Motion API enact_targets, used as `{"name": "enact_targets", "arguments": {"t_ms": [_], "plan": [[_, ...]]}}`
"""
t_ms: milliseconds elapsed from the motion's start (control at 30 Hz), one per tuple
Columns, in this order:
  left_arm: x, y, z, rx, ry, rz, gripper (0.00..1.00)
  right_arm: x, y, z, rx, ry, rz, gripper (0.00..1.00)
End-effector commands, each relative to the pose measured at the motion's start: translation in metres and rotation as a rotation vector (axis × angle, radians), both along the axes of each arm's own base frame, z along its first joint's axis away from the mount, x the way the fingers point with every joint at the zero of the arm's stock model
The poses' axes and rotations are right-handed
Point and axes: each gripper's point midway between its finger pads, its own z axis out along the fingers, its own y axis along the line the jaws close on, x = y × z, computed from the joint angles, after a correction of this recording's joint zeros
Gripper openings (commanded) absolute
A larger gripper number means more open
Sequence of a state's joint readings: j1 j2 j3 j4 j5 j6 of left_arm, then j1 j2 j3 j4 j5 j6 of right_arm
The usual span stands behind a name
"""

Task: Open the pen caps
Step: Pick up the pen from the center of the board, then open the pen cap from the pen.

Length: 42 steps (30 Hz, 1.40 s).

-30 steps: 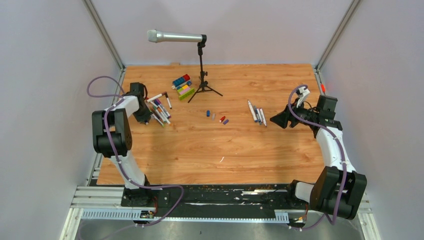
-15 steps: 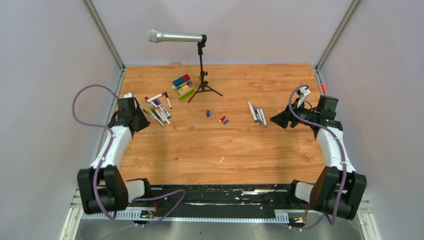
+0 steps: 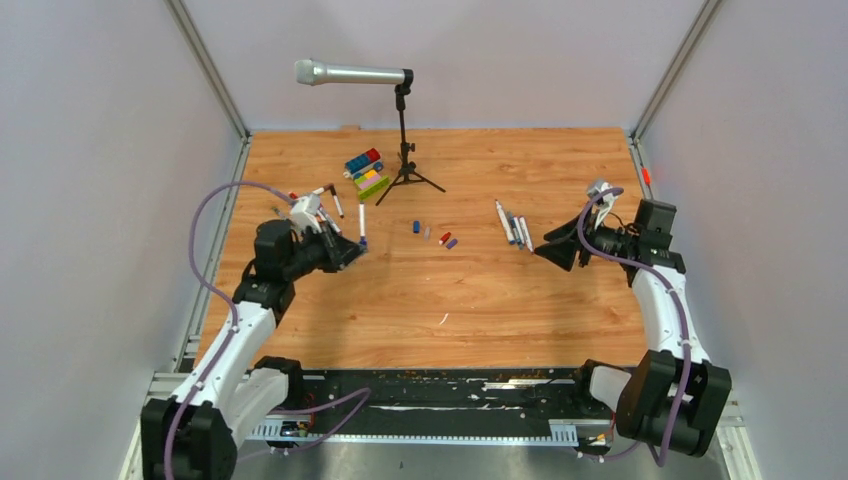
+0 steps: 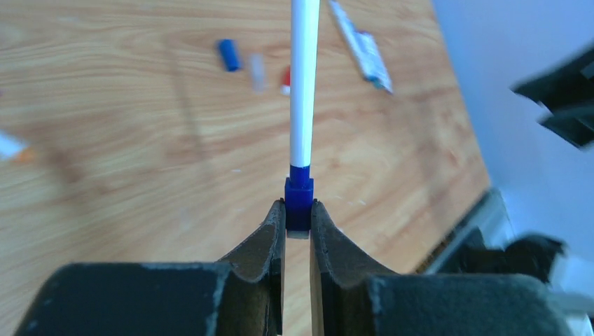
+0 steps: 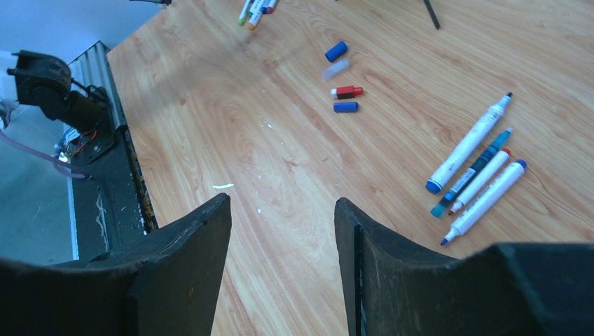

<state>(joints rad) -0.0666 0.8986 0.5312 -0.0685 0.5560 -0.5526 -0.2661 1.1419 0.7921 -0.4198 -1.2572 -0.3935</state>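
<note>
The left gripper (image 4: 298,213) pinches a pen (image 4: 304,84) by what looks like its blue cap (image 4: 298,201); right gripper (image 5: 282,210) hangs half-wide, empty.

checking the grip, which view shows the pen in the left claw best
Left wrist: the pen, close up, its blue end pinched in the left claw. Top external shows it tiny; right wrist misses it.

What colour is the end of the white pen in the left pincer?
Dark blue stubby plastic end; left wrist view shows it best.
</note>
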Motion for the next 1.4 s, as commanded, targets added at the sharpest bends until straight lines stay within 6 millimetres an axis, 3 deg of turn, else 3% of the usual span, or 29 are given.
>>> {"name": "enact_targets", "arguments": {"t_ms": [0,200,333,567,733,800,933,1367], "plan": [[-0.016,-0.057,0.047,-0.1,-0.193,-0.192,0.0,-0.025,0.015,0.016,0.056,-0.153,0.151,0.57],[-0.034,-0.114,0.059,-0.15,-0.287,-0.317,0.0,-0.048,0.028,0.021,0.073,-0.286,0.254,0.66],[-0.042,-0.15,0.062,-0.128,-0.32,-0.39,0.0,-0.054,0.039,0.023,0.076,-0.285,0.303,0.68],[-0.055,-0.209,0.062,-0.097,-0.347,-0.501,0.0,-0.063,0.068,0.032,0.088,-0.154,0.406,0.68],[-0.062,-0.239,0.061,-0.097,-0.349,-0.546,0.0,-0.047,0.077,0.043,0.121,0.051,0.322,0.68],[-0.064,-0.246,0.061,-0.095,-0.349,-0.553,0.0,-0.038,0.077,0.048,0.15,0.122,0.262,0.68],[-0.069,-0.257,0.061,-0.102,-0.348,-0.564,0.0,-0.039,0.09,0.054,0.197,0.246,0.263,0.67],[-0.078,-0.275,0.062,-0.112,-0.345,-0.592,0.0,-0.045,0.111,0.04,0.253,0.395,0.24,0.54]]}}
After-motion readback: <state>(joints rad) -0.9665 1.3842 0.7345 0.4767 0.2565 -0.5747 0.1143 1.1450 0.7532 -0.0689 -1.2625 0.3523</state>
